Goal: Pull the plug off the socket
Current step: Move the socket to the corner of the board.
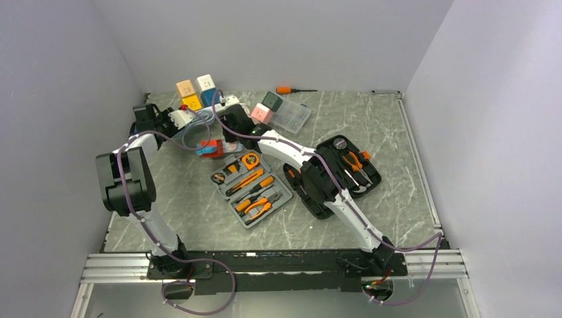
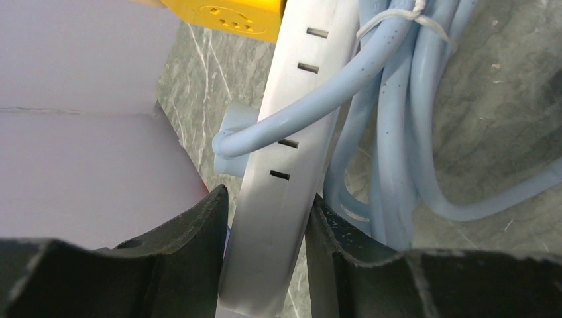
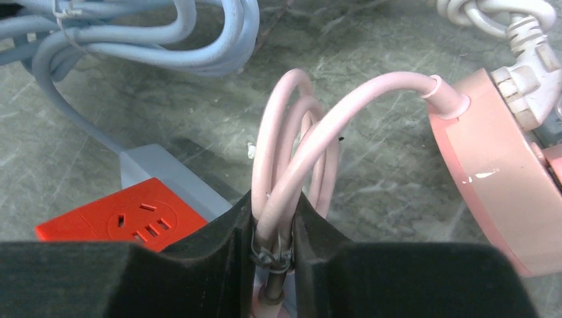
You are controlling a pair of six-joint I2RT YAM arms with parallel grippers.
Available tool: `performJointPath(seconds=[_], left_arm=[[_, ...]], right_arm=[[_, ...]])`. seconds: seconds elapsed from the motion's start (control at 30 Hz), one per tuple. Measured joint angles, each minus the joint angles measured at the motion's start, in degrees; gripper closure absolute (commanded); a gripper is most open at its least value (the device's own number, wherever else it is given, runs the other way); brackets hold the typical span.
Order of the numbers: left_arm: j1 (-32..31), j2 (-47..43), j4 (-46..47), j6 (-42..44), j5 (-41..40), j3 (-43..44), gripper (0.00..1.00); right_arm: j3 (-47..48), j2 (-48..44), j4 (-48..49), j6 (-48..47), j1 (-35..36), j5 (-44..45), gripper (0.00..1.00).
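Note:
The socket (image 2: 278,199), a long white power strip seen edge-on with small slots, lies at the back left (image 1: 180,118). My left gripper (image 2: 268,199) is shut on its near end, one finger on each side. A light-blue plug (image 2: 230,142) sits against the strip's far face, and its cord (image 2: 311,99) arches over the strip. My right gripper (image 3: 273,202) is shut on a looped pink cord (image 3: 291,152), just above a wire tie. In the top view my right gripper (image 1: 228,129) is in front of the strip's right end. Whatever lies below the tie is hidden between the fingers.
A pink cube socket (image 3: 490,185) lies right of my right gripper and a red outlet block (image 3: 126,218) left of it. Coiled light-blue cable (image 2: 411,132) lies beside the strip. Two open tool cases (image 1: 250,189) (image 1: 348,169) sit mid-table. Coloured cubes (image 1: 195,93) stand at the back.

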Motion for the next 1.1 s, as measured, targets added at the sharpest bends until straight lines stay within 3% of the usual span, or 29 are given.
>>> performJointPath(seconds=[0.07, 0.17, 0.3, 0.37, 0.4, 0.6, 0.9, 1.1], left_arm=[[-0.1, 0.0, 1.6, 0.1, -0.2, -1.1, 0.83], [-0.1, 0.0, 3.3, -0.3, -0.4, -2.8, 0.62], [-0.1, 0.0, 4.0, -1.2, -1.1, -3.2, 0.32], [-0.1, 0.0, 5.0, -2.0, -2.1, -3.1, 0.04], [0.0, 0.0, 5.2, -1.9, -2.3, -2.9, 0.01], [0.3, -1.5, 5.6, -3.2, -2.7, -1.7, 0.01], [0.1, -10.9, -12.3, -8.4, 3.3, 3.4, 0.01], [-0.6, -22.9, -22.3, -11.4, 8.7, 0.9, 0.01]], right_arm=[[1.1, 0.9, 0.0, 1.0, 0.0, -0.2, 0.39], [1.3, 1.1, -0.2, 2.1, -0.1, -1.1, 0.22], [-1.2, 0.2, 0.7, 2.6, -0.4, -1.7, 0.14], [-3.9, -1.3, 1.6, 2.8, -0.8, -2.2, 0.13], [-5.0, -2.2, 1.3, 2.8, -1.1, -2.4, 0.12], [-15.0, -11.5, -0.2, 2.8, -4.5, -3.3, 0.12], [-35.6, -31.5, 2.8, 1.4, -8.3, -2.0, 0.17], [-50.3, -35.3, 6.4, 1.8, -4.4, -2.6, 0.21]])
